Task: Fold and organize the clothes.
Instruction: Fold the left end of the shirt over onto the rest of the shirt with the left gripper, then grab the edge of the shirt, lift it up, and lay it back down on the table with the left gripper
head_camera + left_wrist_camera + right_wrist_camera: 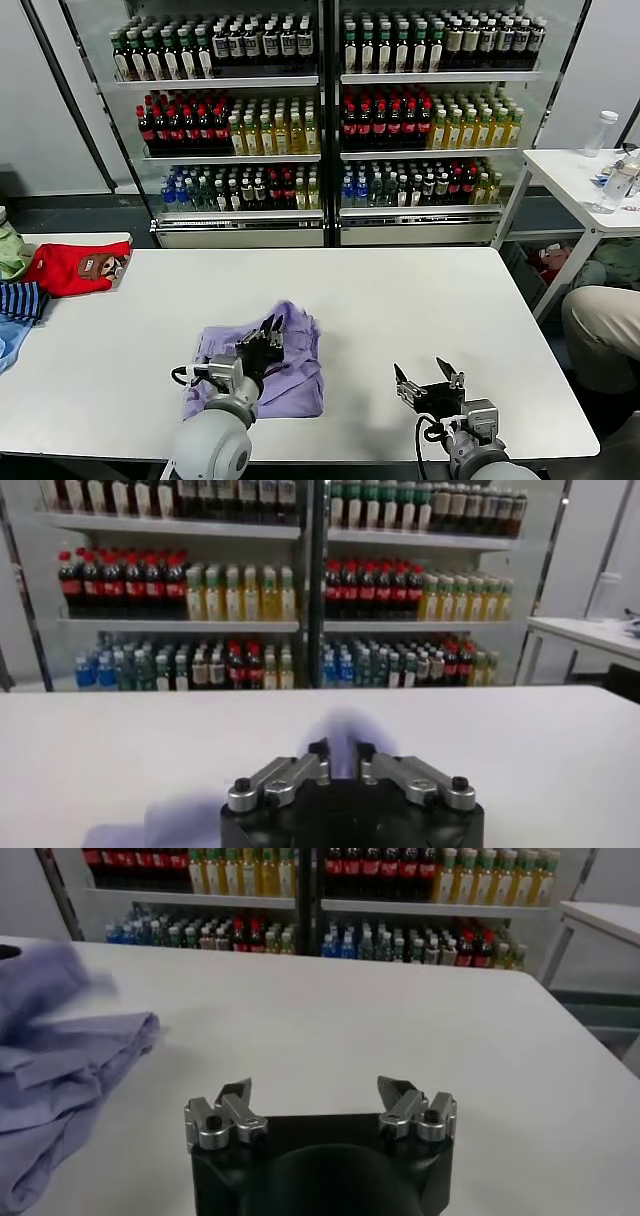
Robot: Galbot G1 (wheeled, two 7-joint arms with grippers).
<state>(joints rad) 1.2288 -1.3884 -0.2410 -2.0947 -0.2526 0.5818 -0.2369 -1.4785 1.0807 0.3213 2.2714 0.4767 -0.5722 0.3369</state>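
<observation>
The lavender-purple T-shirt (295,380) lies crumpled on the white table (400,290), left of centre near the front edge. Its plain side shows; no print is visible. My left gripper (270,335) sits over the shirt's middle. In the left wrist view its fingers (340,752) stand close together, with purple cloth (345,725) showing in the narrow gap. My right gripper (428,385) is open and empty, low over bare table to the right of the shirt. In the right wrist view (316,1093) the shirt (60,1058) lies off to its side, apart from it.
A red garment (75,268), a striped one (20,300) and green and blue ones lie at the table's far left edge. A small white side table (575,170) with bottles stands at the right. A person's knee (600,320) is beside the table's right edge. Drink shelves stand behind.
</observation>
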